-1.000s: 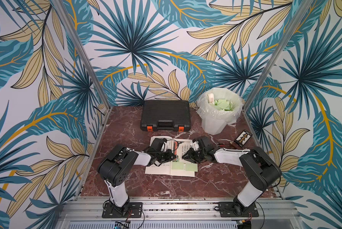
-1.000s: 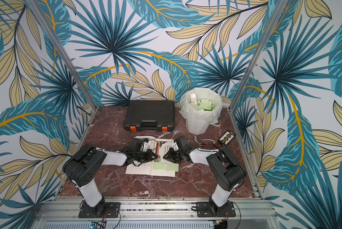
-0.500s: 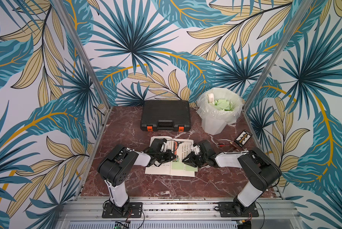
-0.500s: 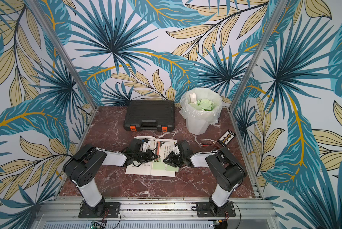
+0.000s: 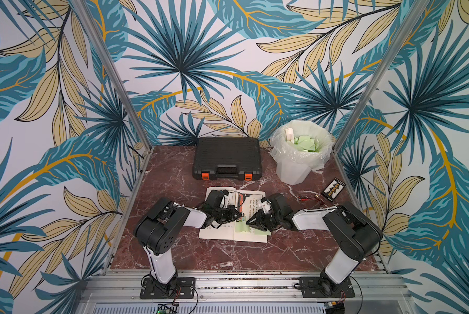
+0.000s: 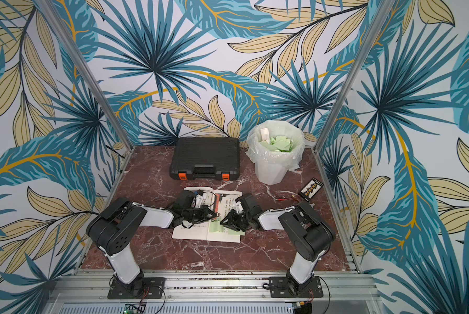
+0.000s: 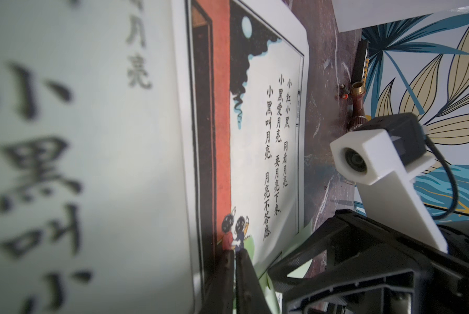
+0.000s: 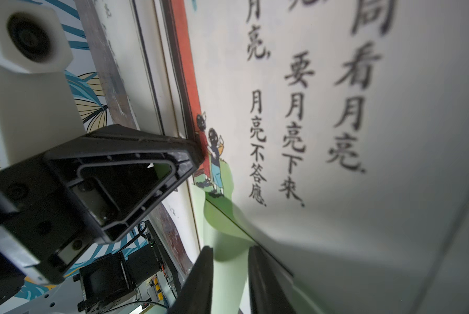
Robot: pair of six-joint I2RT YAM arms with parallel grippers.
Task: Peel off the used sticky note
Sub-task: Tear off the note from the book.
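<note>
Green paper is the thing to watch: the sticky note (image 8: 227, 231) sits on the right-hand page of the open book (image 5: 217, 235), low on that page and close to the spine, just below the small drawing of two children. In the right wrist view one end of the note lies flat on the page while the other bows up off the page in a loose curl, so I judge the peel begun but not finished. The right gripper (image 8: 230, 252) comes in from the book's right edge. Its two fingers stand apart with the raised curl running between them, and neither pad can be seen biting the paper, so the note looks straddled rather than pinched. The left gripper (image 7: 234, 257) reaches in from the book's left edge with its fingers clenched together on nothing. Its tips are down on the page at the spine, beside the drawing, apparently pinning the book flat. In both top views the two grippers nearly meet over the middle of the book. What is left, as I read it, is to close on the curl and draw it away until the adhesive edge lets go of the page while the book is held down. The note could then go to the lined bin (image 5: 293, 174) beyond the book's far right corner, where green slips (image 5: 306, 144) already lie. The page may lift along with the note.
</note>
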